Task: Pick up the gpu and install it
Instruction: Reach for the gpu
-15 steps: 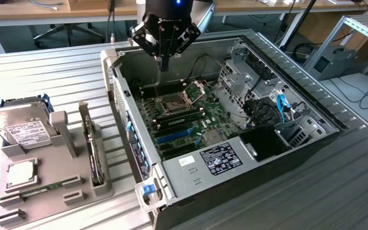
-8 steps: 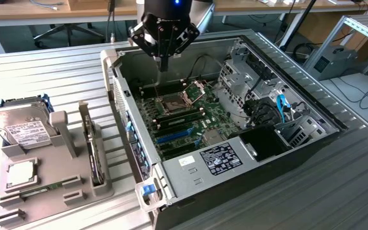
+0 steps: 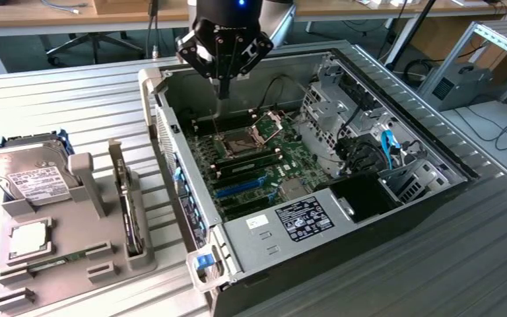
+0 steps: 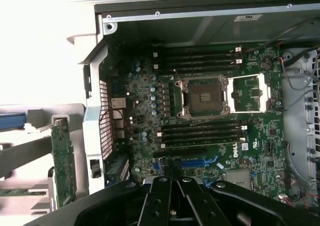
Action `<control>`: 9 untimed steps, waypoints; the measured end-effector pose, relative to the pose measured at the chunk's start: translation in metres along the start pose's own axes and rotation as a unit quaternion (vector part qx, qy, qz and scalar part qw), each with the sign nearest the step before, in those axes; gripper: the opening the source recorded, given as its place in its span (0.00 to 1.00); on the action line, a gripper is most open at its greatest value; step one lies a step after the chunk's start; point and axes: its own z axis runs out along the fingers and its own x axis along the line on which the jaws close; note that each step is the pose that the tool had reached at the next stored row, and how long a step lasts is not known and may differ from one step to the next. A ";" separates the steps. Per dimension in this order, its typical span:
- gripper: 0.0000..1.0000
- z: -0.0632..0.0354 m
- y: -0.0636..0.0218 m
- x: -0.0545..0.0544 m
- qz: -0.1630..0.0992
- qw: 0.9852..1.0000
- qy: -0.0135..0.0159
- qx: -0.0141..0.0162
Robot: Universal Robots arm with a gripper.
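Gpu: I see the gpu [image 3: 129,201] standing on its thin edge in a slot of the gray holder [image 3: 60,264]. Its green side shows in the wrist view [image 4: 63,161].
Holder: it sits on the table [image 3: 77,99], just beside the computer case [image 3: 167,125], on the exterior view's left. A hard drive [image 3: 26,175] with a white label sits in it too.
Case: it lies open, and I can look down on the green board [image 3: 253,155] inside, with its blue slots [image 4: 200,162].
Pincer: my pincer [image 3: 224,92] hangs over the far end of the case, above the board. Its fingers are pressed together and hold nothing. It is well apart from the gpu.
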 end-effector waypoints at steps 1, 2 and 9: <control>0.11 0.0000 0.0000 0.000 0.000 1.000 0.000 0.000; 0.11 0.0000 0.0000 0.000 0.000 1.000 0.000 0.000; 0.11 -0.0001 -0.0002 0.003 0.000 1.000 0.000 0.000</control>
